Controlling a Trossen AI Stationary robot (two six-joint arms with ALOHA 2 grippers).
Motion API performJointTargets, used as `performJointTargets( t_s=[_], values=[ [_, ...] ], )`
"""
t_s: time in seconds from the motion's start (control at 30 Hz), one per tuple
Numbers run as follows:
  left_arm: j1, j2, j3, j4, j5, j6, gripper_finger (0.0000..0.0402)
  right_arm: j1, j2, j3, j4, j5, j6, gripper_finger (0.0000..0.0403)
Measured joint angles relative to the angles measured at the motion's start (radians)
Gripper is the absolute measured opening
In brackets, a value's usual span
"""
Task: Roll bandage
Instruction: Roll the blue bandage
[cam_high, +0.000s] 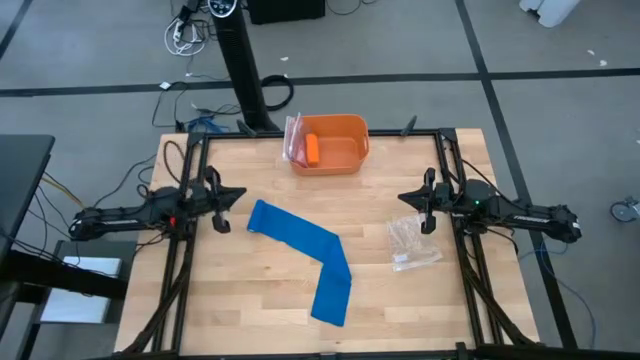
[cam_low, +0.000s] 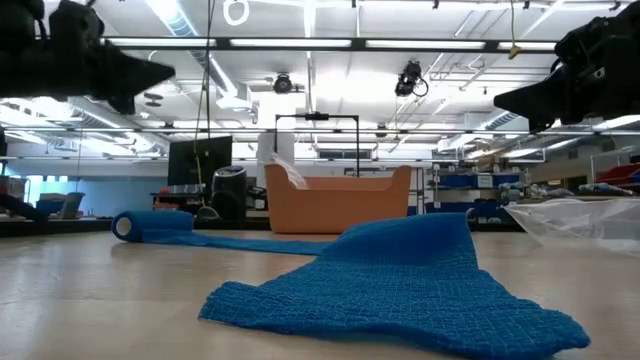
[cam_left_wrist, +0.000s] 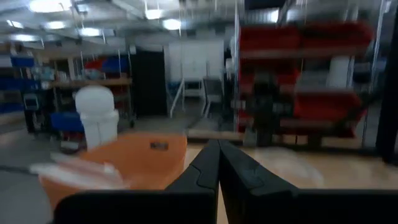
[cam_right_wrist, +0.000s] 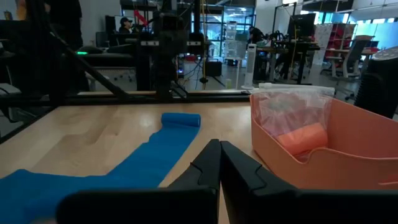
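The bright blue bandage (cam_high: 305, 255) lies flat on the wooden table in a bent strip. A small rolled part sits at its left end (cam_high: 254, 217), also in the low view (cam_low: 135, 225) and right wrist view (cam_right_wrist: 181, 119); its near end (cam_high: 331, 300) lies loose. My left gripper (cam_high: 240, 194) hangs above the table at the left, shut and empty (cam_left_wrist: 218, 163). My right gripper (cam_high: 403, 197) hangs at the right, shut and empty (cam_right_wrist: 220, 163).
An orange bin (cam_high: 329, 143) stands at the table's far edge, holding a small orange cylinder (cam_high: 312, 149) and a clear bag (cam_high: 294, 135). A crinkly clear plastic bag (cam_high: 413, 243) lies right of the bandage. Dark frame rails (cam_high: 190, 250) run along both sides.
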Motion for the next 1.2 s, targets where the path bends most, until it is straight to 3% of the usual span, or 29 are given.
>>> performJointTargets(
  t_s=[0.1,0.23,0.3,0.5,0.7,1.1,1.2],
  values=[
    [0.0,0.001,0.0,0.1,0.036,-0.043,0.0015,0.0,0.0,0.0,0.0,0.0,0.0,0.001],
    [0.0,0.013,0.0,0.159,0.28,-0.019,0.0015,0.0,0.0,0.0,0.0,0.0,0.0,0.001],
    [0.0,0.037,0.0,0.158,0.348,-0.043,0.0015,0.0,0.0,0.0,0.0,0.0,0.0,0.001],
    [0.0,0.193,0.0,0.179,0.371,-0.041,0.002,0.0,0.0,0.0,0.0,0.0,0.0,0.001],
    [-0.029,0.399,0.017,0.321,0.427,-0.015,0.0026,0.0,0.0,0.0,0.0,0.0,0.0,0.001],
    [-0.266,0.891,0.327,0.302,0.412,0.127,0.0027,0.0,0.0,0.0,0.0,0.0,0.0,0.001],
    [-0.31,1.022,0.422,0.197,0.36,0.143,0.0026,0.0,0.0,0.0,0.0,0.0,0.0,0.001]
  ],
)
